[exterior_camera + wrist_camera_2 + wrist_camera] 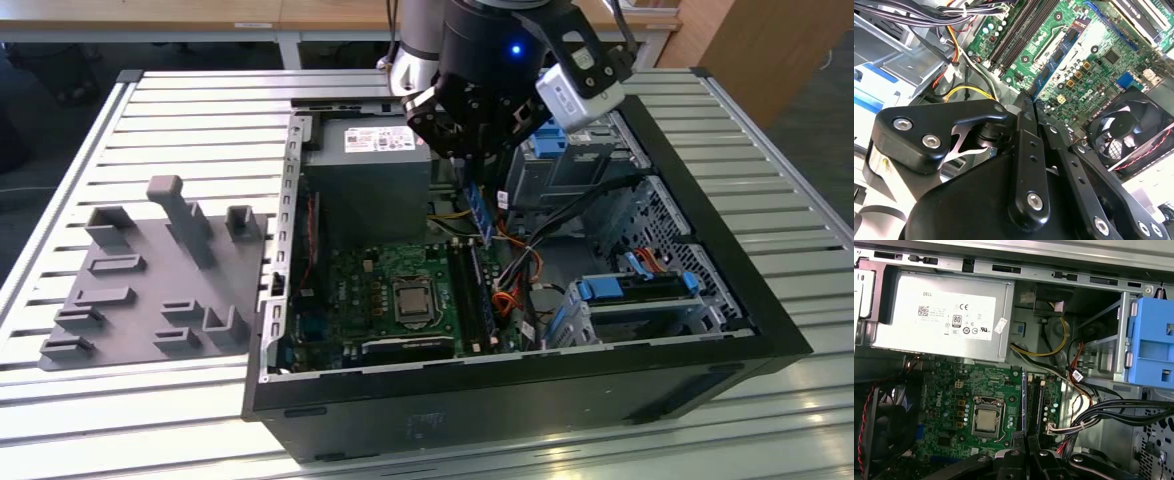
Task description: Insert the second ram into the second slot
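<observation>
Black metal tool (1029, 102) nearest, clamped shut on second ram (1054, 62), thin long blue circuit-board stick. It hangs edge-down over black memory slots (1038, 407) of green motherboard (949, 390), seemingly not seated. Light, stiff, fragile; hold by edges, not chips.

The work surface is a table (174, 120) topped with pale, ribbed metal slats running lengthwise. Bright patches of overhead light reflect from the slats (587, 455) at the near edge. Beyond the far edge stands a desk (160, 15) with a light wooden top and a white leg (287, 48). A brown wooden panel (761, 50) stands at the exterior view's right. The floor (40, 140) beside the table is dark at the exterior view's left and grey at its right (821, 130).
</observation>
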You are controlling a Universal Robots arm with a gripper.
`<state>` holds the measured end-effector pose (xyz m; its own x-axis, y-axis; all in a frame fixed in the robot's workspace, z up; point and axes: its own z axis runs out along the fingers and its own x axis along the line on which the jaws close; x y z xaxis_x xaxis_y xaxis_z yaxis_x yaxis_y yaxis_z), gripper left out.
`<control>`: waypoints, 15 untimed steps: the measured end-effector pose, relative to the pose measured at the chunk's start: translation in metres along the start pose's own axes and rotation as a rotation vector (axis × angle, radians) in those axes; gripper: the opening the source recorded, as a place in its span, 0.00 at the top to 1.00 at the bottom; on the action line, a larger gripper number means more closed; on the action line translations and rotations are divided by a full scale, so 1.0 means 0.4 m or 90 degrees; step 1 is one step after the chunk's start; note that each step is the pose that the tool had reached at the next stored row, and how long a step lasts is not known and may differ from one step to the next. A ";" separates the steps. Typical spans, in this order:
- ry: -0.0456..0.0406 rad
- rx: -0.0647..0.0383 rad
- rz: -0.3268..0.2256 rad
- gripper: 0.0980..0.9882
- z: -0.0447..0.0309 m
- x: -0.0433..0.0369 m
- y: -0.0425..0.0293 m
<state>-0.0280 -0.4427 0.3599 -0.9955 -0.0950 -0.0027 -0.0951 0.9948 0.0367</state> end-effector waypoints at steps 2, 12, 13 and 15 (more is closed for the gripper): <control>-0.0001 0.000 0.002 0.96 0.001 0.000 0.000; -0.0005 0.000 0.015 0.96 0.010 0.000 0.000; -0.0006 0.000 0.017 0.96 0.011 0.000 0.000; -0.0006 0.000 0.019 0.96 0.012 0.000 0.000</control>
<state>-0.0280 -0.4427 0.3550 -0.9978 -0.0658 -0.0027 -0.0658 0.9972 0.0365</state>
